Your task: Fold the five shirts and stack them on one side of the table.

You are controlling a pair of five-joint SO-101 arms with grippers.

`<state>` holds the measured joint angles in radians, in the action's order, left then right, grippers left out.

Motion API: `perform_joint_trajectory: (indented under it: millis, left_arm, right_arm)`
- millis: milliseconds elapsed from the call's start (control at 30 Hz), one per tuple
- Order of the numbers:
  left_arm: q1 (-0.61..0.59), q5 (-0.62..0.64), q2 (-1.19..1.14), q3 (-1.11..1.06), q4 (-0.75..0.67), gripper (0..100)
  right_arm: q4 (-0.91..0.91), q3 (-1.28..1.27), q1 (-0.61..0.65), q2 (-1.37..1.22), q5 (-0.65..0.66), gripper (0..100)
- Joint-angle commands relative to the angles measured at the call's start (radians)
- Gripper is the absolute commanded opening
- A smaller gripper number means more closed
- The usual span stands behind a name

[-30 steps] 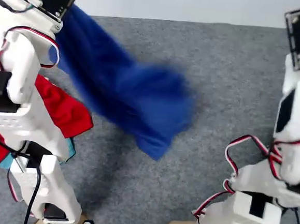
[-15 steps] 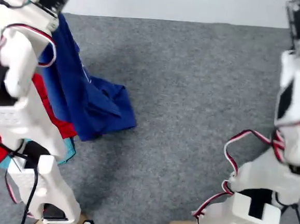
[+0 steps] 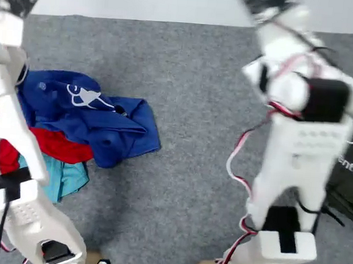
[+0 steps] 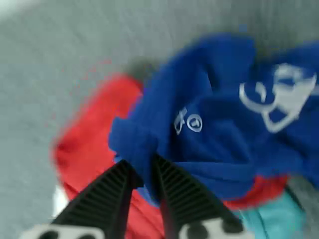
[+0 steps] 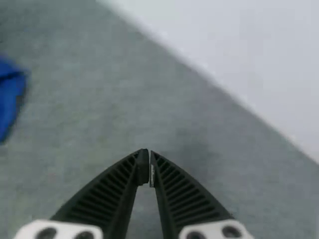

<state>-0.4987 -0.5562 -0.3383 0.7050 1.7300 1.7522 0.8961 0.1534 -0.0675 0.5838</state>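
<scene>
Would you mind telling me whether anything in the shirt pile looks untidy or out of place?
Yes: the blue shirt lies crumpled rather than folded on top of the red shirt and teal shirt, with one end spilling past them onto the grey table. The left gripper pinches a bunch of its fabric.

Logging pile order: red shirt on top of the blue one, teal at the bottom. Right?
No: the blue shirt lies on top of the red shirt, as the high view shows. The teal shirt is at the bottom.
</scene>
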Motion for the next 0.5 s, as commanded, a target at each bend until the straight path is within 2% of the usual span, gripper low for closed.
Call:
perform_joint_trajectory:
  millis: [0,200,367,467]
  left_arm:
    - [-0.034,-0.005,0.038,-0.15,0.017,0]
    - [-0.038,-0.005,0.038,-0.326,-0.094,0]
    - [-0.038,-0.005,0.038,-0.371,-0.127,0]
    - [-0.038,-0.005,0.038,-0.371,-0.127,0]
  right_arm:
    - [-0.031,-0.178,0.125,0.016,-0.012,1.4]
    - [-0.26,-0.474,0.282,-0.042,-0.002,4.3]
    - [-0.295,-0.496,0.357,-0.2,0.064,23.8]
    - [-0.312,-0.496,0.392,-0.285,0.135,30.2]
